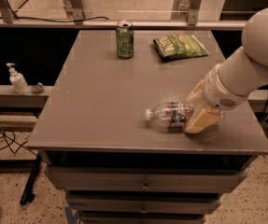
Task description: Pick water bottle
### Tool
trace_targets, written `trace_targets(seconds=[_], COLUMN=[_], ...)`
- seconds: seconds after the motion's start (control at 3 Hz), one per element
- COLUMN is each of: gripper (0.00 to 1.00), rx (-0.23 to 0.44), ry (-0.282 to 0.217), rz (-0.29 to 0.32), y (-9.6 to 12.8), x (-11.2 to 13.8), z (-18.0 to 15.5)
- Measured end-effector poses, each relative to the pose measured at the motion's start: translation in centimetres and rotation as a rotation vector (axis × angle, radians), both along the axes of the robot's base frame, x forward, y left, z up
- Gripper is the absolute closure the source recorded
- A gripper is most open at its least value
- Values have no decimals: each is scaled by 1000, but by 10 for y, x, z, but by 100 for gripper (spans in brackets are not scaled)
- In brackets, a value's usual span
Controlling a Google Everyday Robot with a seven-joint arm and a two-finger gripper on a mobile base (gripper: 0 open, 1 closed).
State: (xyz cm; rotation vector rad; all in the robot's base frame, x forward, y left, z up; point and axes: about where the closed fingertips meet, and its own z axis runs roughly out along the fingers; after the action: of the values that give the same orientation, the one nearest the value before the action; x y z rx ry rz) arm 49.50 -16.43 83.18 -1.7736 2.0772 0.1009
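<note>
The water bottle (170,115), clear ribbed plastic with a white cap and a red-and-blue label band, lies on its side near the front right of the grey table (101,101), cap pointing left. My gripper (197,107) reaches in from the right on a white arm. Its cream fingers (201,121) stand apart, one behind and one in front of the bottle's base end. The gripper is open around the bottle, and the bottle rests on the table. The bottle's base is hidden behind the fingers.
A green soda can (124,39) stands at the back centre of the table. A green snack bag (179,46) lies at the back right. A white pump dispenser (17,80) stands on a ledge left of the table. Drawers sit below the table's front edge.
</note>
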Motion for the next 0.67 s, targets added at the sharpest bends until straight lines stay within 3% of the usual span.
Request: trace_targets(seconds=[0.67], gripper=[88], rx=[46], ry=[-29], rz=[28], y=[37], x=[48], z=[45])
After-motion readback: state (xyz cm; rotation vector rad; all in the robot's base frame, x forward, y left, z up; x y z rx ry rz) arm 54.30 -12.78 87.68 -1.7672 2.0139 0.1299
